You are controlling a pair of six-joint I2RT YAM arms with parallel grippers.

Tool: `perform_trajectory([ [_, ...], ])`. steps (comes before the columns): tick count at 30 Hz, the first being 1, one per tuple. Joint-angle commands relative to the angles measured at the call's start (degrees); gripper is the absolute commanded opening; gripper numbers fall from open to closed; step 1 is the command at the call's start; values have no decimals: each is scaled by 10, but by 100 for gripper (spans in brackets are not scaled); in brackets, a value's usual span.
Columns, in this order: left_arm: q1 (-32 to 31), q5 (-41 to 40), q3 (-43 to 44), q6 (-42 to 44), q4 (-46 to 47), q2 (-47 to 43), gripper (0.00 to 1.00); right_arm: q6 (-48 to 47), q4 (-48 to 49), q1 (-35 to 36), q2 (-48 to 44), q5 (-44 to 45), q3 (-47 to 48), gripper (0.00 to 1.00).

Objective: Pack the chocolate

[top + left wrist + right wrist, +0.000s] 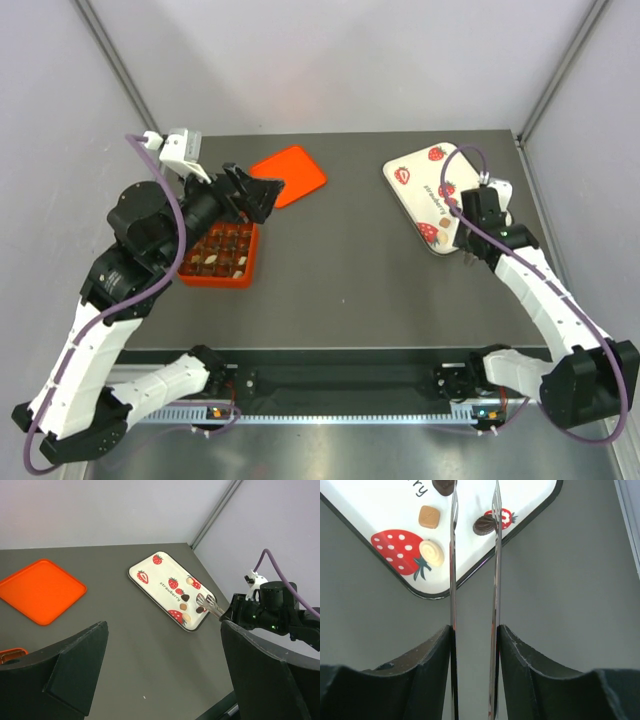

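Only the top external view shows the orange-red compartment box (214, 281) filled. It is glossy plastic with square cells, and dark brown pieces and a few pale ones are seated in them, well to the left of the strawberry tray (415, 160). The left gripper (250, 195) is hung just beyond the box, on the side towards the tray. In its own wrist view its black fingers (75, 670) are spread wide, with nothing between them. That view also shows the flat orange lid (40, 590), rounded at the corners, laid well left of the tray.

More chocolate (484, 525) is found at the tray's near corner, and its shapes are given most clearly by the right wrist view. A domed dark piece is seen there, with a caramel square (429, 516) and a cream swirl (432, 553) on a printed strawberry. The tray is smooth and white, edged by a thin black rim.

Two long thin metal blades (453, 570) are carried by the right gripper (475, 627), set a narrow gap apart. The dark piece is seen within that gap, but whether it is touched cannot be told.
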Motion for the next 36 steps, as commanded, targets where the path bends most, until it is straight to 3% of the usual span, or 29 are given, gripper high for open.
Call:
perform_trajectory([
  [1,2,7,3,-4,41,-8,99,-24,44,-10,-10,-13,-3,42],
  [10,2,3,11,1,37,1,99,-41,121,-20,24,-57,-11,44],
  [36,2,-1,19,6,34,15,99,-47,185,-38,126,-71,-16,43],
])
